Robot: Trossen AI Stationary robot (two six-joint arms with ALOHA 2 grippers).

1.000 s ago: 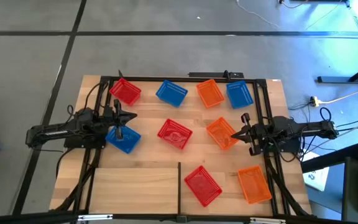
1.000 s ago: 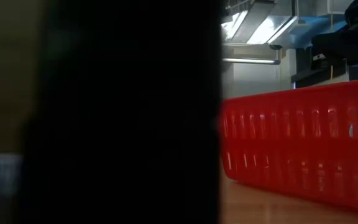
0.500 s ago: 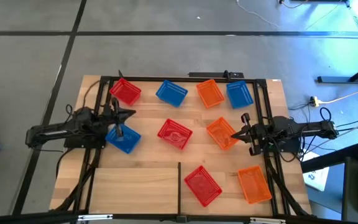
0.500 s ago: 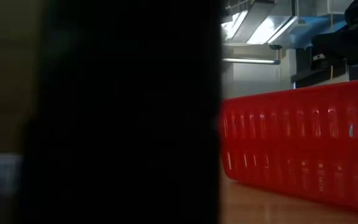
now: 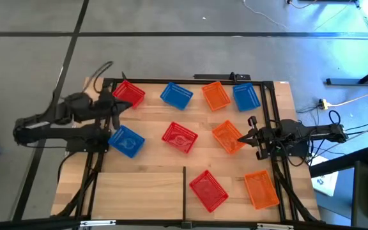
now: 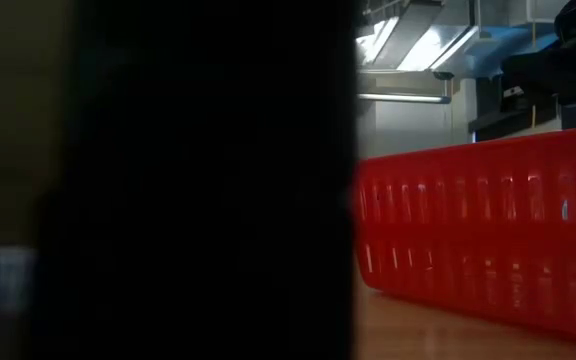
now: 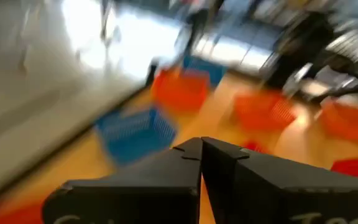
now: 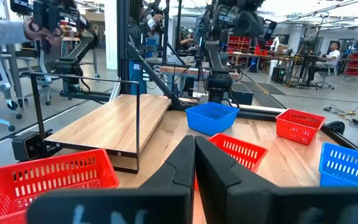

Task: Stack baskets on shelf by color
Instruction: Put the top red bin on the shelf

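Note:
Nine small lattice baskets lie on the plank table. A red [image 5: 128,94], a blue [image 5: 176,95], an orange [image 5: 216,96] and a blue [image 5: 246,97] one line the far edge. Mid-table lie a blue [image 5: 126,140], a red [image 5: 179,137] and an orange [image 5: 227,137] basket. A red basket [image 5: 208,190] and an orange one [image 5: 261,189] rest to the right of the pale shelf [image 5: 139,191]. My left gripper [image 5: 115,107] is shut and raised between the far-left red basket and the left blue one. My right gripper [image 5: 240,137] is shut, level, at the mid-table orange basket's right edge.
A thin black divider bar [image 5: 184,190] stands at the shelf's right end. A black frame [image 5: 190,81] runs round the table. In the low view a dark shape [image 6: 198,180] blocks the left half, with a red basket [image 6: 488,240] beside it. The shelf is bare.
My left gripper has risen from just over the left blue basket, tipped up toward level and gone a little toward the far edge, staying shut. The blue basket now shows whole and lies where it was.

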